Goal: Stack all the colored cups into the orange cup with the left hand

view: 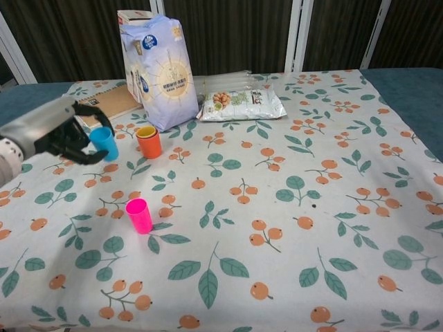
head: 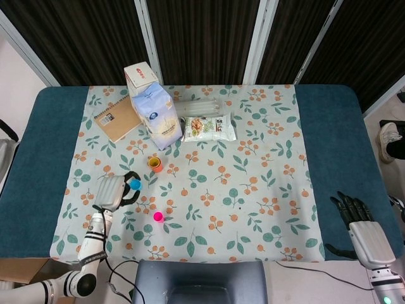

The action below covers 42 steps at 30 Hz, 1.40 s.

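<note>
My left hand (head: 112,191) (view: 59,131) grips a blue cup (head: 135,184) (view: 105,143) and holds it upright in the air, above the cloth and left of the orange cup (head: 155,164) (view: 148,142). The orange cup stands on the cloth with a yellow cup nested inside it. A pink cup (head: 158,216) (view: 138,215) stands alone nearer the front edge. My right hand (head: 357,216) hangs off the table's right front corner, fingers spread, holding nothing.
Behind the orange cup stands a white-blue flour bag (head: 157,115) (view: 162,72) with a carton (head: 139,74) and a brown notebook (head: 117,118) beside it. A snack packet (head: 209,126) (view: 240,105) lies further right. The floral cloth (head: 253,190) covers the table's middle.
</note>
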Tool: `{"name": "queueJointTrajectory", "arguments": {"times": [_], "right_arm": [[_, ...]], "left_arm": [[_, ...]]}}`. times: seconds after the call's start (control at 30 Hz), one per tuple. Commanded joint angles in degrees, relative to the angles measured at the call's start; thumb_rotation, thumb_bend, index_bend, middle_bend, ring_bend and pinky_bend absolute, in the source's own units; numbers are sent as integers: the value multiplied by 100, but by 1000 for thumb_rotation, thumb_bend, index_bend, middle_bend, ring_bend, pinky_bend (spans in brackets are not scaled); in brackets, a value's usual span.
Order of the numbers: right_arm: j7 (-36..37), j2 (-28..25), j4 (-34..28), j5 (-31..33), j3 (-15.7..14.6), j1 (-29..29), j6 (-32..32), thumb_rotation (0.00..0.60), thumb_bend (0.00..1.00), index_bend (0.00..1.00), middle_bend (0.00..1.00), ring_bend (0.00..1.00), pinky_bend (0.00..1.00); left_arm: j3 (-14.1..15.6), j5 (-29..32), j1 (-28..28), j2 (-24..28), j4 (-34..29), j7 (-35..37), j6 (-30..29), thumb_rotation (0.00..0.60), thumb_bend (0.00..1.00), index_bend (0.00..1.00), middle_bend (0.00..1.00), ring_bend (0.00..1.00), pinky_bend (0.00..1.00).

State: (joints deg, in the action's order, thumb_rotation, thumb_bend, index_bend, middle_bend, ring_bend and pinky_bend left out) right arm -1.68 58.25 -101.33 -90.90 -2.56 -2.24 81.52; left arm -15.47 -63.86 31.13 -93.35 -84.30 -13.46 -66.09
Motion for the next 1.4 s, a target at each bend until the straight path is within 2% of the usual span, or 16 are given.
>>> {"name": "queueJointTrajectory", "arguments": {"times": [0.03, 0.2, 0.3, 0.6, 1.2, 1.27, 1.33, 1.4], "right_arm": [[-21, 11, -3, 9, -2, -9, -23, 600, 140, 0, 0, 0, 0], [8, -7, 5, 52, 10, -17, -45, 600, 140, 0, 0, 0, 0], [19, -19, 13, 64, 12, -30, -69, 600, 140, 0, 0, 0, 0], [105, -70, 6, 64, 14, -21, -42, 600, 140, 0, 0, 0, 0], [229, -128, 9, 24, 15, 5, 29, 600, 140, 0, 0, 0, 0], [228, -125, 7, 34, 20, 4, 29, 600, 140, 0, 0, 0, 0], [223, -124, 6, 34, 18, 3, 22, 600, 140, 0, 0, 0, 0], [215, -122, 5, 27, 13, 4, 20, 600, 140, 0, 0, 0, 0]], "left_arm": [[-481, 183, 382, -122, 42, -150, -18, 600, 354, 541, 1000, 1000, 1000], [-895, 675, 869, -477, 486, -499, 122, 600, 350, 539, 1000, 1000, 1000], [-970, 883, 1068, -646, 731, -668, 191, 600, 350, 542, 1000, 1000, 1000], [-959, 1200, 1518, -1148, 1589, -1029, 328, 600, 349, 539, 1000, 1000, 1000], [-740, 1261, 1542, -1357, 2131, -876, 475, 600, 355, 527, 1000, 1000, 1000], [-730, 1272, 1536, -1359, 2138, -867, 490, 600, 358, 464, 1000, 1000, 1000], [-720, 1339, 1535, -1351, 2135, -904, 558, 600, 357, 279, 1000, 1000, 1000], [-725, 1395, 1536, -1335, 2110, -943, 587, 600, 354, 46, 1000, 1000, 1000]]}}
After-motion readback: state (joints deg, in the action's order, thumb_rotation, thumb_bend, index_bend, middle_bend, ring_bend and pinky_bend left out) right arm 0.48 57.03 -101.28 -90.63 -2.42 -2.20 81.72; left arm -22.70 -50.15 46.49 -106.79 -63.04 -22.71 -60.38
